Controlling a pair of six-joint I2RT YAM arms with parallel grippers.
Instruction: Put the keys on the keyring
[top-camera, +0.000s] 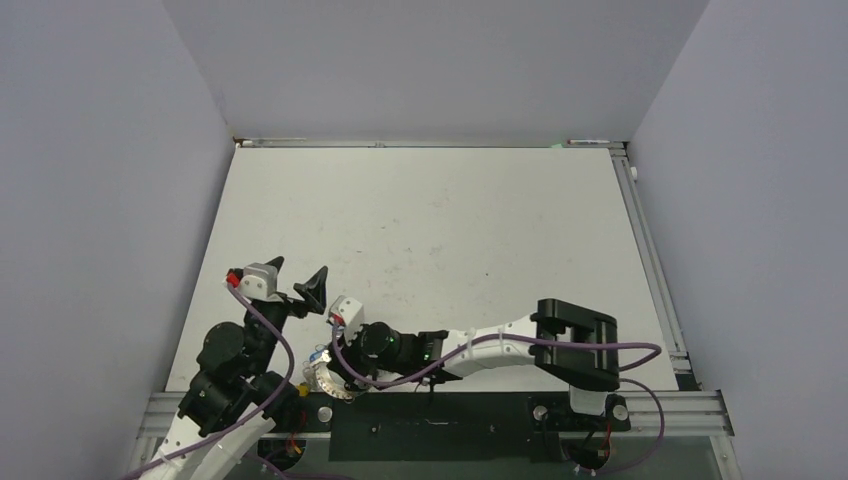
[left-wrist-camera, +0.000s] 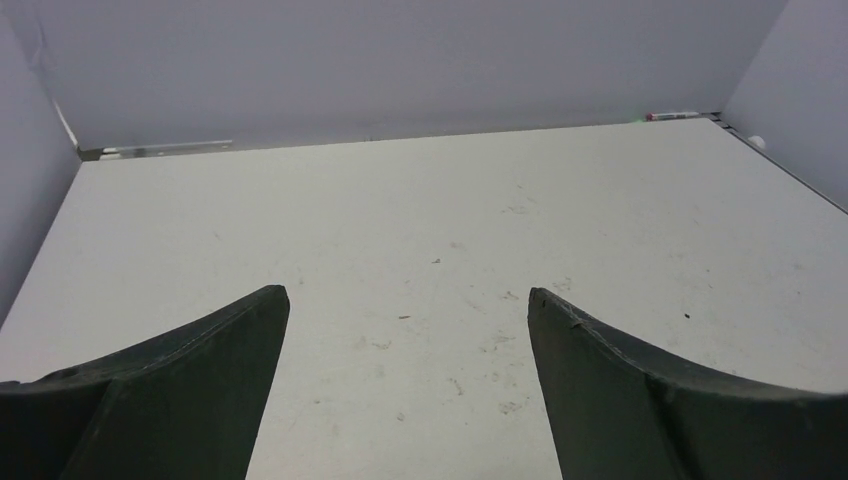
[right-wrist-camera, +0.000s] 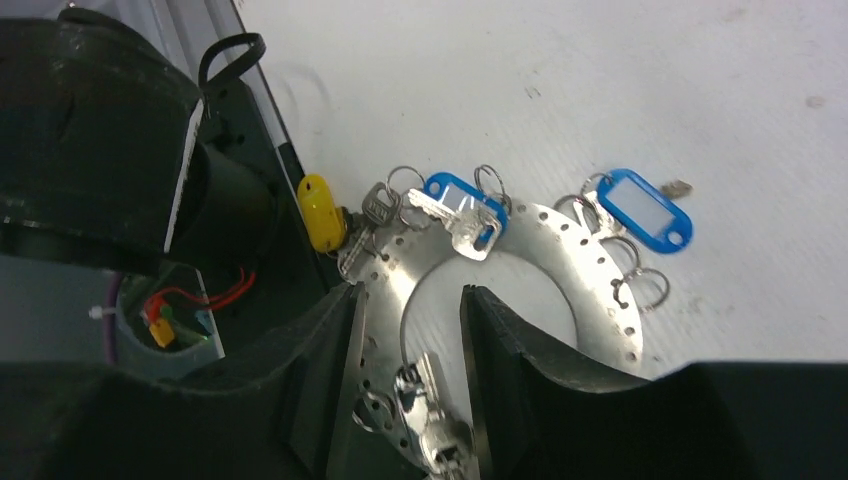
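The keyring (right-wrist-camera: 590, 250) is a wide, flat silvery ring lying at the table's near edge, small in the top view (top-camera: 325, 382). On its small loops hang a yellow-headed key (right-wrist-camera: 320, 212), two blue-tagged keys (right-wrist-camera: 455, 200) (right-wrist-camera: 645, 208) and a plain silver key (right-wrist-camera: 375, 205). My right gripper (right-wrist-camera: 410, 292) (top-camera: 335, 372) stands astride the ring's left band, one finger outside the rim and one in the hole. A silver key (right-wrist-camera: 430, 400) lies between the fingers, and bare table shows in the gap. My left gripper (left-wrist-camera: 408, 292) (top-camera: 297, 275) hovers wide open and empty over the table.
The left arm's black base (right-wrist-camera: 100, 130) with red wires (right-wrist-camera: 190, 300) stands right beside the ring. The metal rail (top-camera: 450, 405) runs along the near edge. Grey walls enclose the white table (top-camera: 440, 230) on three sides.
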